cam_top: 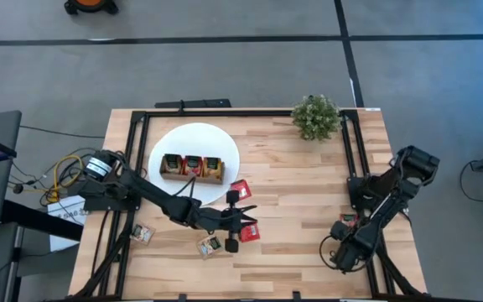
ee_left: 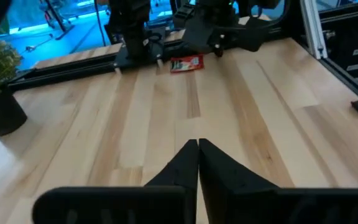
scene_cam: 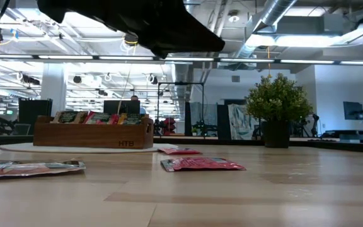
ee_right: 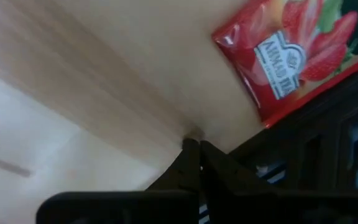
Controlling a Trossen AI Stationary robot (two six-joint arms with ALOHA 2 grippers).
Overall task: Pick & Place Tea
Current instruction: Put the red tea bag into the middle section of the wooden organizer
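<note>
The tea sachets lie flat on the wooden table. One red sachet (cam_top: 249, 231) lies under my left gripper (cam_top: 252, 220), and another red one (cam_top: 240, 188) lies at the white disc's (cam_top: 193, 134) edge. Two white-and-green ones (cam_top: 209, 245) (cam_top: 143, 233) are near the front. A third red sachet (cam_top: 348, 220) (ee_right: 288, 56) lies by my right gripper (cam_top: 340, 230). The wooden tray (cam_top: 192, 168) (scene_cam: 93, 133) stands on the disc with sachets in it. My left gripper (ee_left: 198, 147) hovers above the table, shut and empty. My right gripper (ee_right: 194, 145) is shut, low by the table's right side.
A small potted plant (cam_top: 315, 117) (scene_cam: 277, 104) stands at the far edge. Black frame rails (cam_top: 350, 159) run along the table's left, right and far sides. Bare wood lies between the two grippers (cam_top: 300, 210). Cables (cam_top: 61, 172) hang off the left.
</note>
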